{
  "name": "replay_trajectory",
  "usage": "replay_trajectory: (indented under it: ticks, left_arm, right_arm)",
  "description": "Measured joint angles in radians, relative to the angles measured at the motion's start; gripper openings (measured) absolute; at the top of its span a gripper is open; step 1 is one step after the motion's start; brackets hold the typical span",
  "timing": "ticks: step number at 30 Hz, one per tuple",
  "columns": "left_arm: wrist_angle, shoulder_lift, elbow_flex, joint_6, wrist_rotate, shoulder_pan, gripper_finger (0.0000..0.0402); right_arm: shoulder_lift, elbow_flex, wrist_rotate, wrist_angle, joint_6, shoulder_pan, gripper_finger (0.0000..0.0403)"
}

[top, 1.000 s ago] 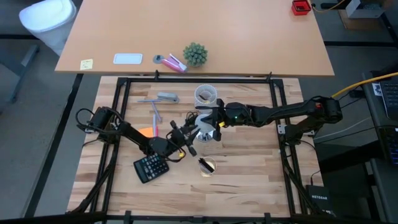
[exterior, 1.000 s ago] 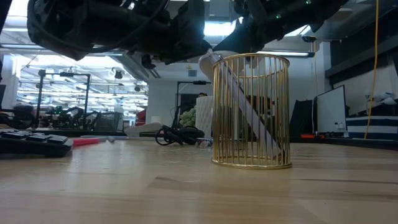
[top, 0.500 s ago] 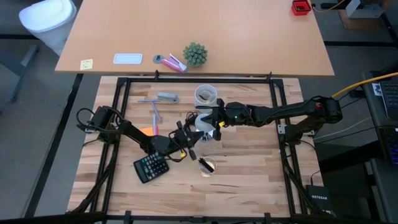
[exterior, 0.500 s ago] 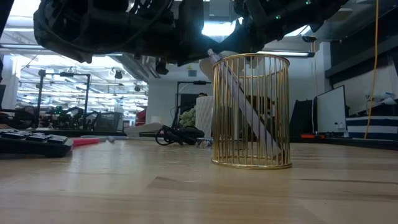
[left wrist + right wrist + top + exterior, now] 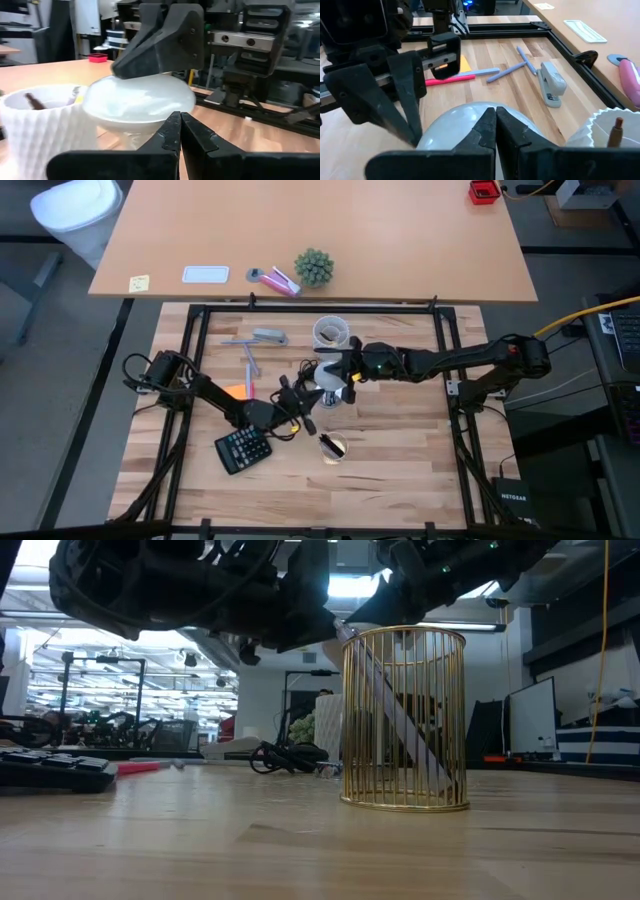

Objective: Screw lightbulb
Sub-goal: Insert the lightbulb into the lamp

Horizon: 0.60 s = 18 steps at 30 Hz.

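Observation:
The lightbulb stands upright at mid-table, glass dome up; what it stands in is hidden. My left gripper is shut and comes level from the table's left, fingertips at the bulb's lower side. My right gripper is shut too and reaches in from the right, slanting down over the dome. In the high view the left gripper and right gripper meet at the bulb. My left gripper's shut fingertips reach the bulb's lower side level from the table's left, with nothing between them; whether they touch the glass I cannot tell. My right gripper's shut fingers lie on top of the glass dome, slanting down from the right.
A white ribbed cup with pens stands just behind the bulb. A gold wire holder and a calculator sit nearer the front edge. A stapler, loose pens and an orange note lie at the left.
My left gripper has shut its fingers beside the bulb and rolled a little at the wrist, staying almost in place. The bulb has kept still.

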Motion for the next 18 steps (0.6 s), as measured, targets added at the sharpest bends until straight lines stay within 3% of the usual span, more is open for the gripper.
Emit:
replay_trajectory:
  ticks: [12, 18]
  left_arm:
    - [-0.005, 0.0, -0.001, 0.001, -0.285, -0.01, 0.0002]
    - [0.005, 0.0, -0.001, 0.009, -0.308, -0.022, 0.0001]
  right_arm:
    - [-0.001, 0.0, -0.021, -0.016, 0.0, 0.0, 0.0005]
    - [0.0, 0.0, -0.025, -0.016, 0.0, 0.001, 0.0005]
